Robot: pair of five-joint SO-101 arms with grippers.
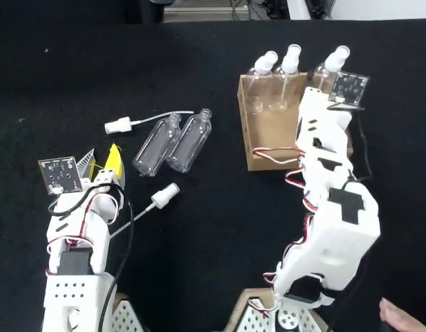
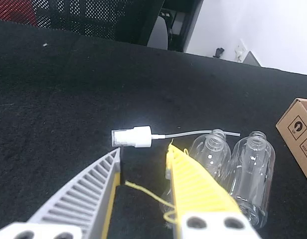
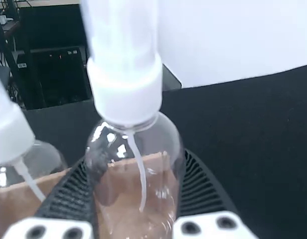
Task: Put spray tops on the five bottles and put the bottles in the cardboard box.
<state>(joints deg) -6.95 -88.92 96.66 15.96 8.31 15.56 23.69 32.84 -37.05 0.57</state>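
Closest to the lens in the right wrist view we see the held bottle [image 3: 136, 144]: clear, white spray top on, dip tube running down inside. We read the right gripper [image 3: 137, 174] as clamped on it, with black fingers [image 3: 69, 194] pressing both sides of the body. Brown cardboard shows behind its lower half, so it sits at or inside the cardboard box [image 1: 265, 149]. Whether its base is down we can't tell.

In the high view the box is in the upper middle of the frame, with the right arm stretched over its right side. The held bottle's top pokes out at the box's upper right corner. Two capped bottles [image 1: 289, 66] stand upright in the box along its top edge, left of the held one.

We find the left gripper [image 1: 101, 158] at the lower left of the high view, jaws apart, nothing between them. Its wrist view shows the grey and yellow fingers spread. A loose spray top [image 2: 132, 137] lies on the black table [image 2: 54, 89] just past the tips, not touching.

Two open bottles [image 1: 158, 142] lie side by side, touching, centre-left in the high view, with no tops on. A second spray top [image 1: 164, 196] lies below them, near the left arm.

Progress, by our judgement: three of five capped, two boxed, the third about there. Left to do: cap the two open bottles and box them.
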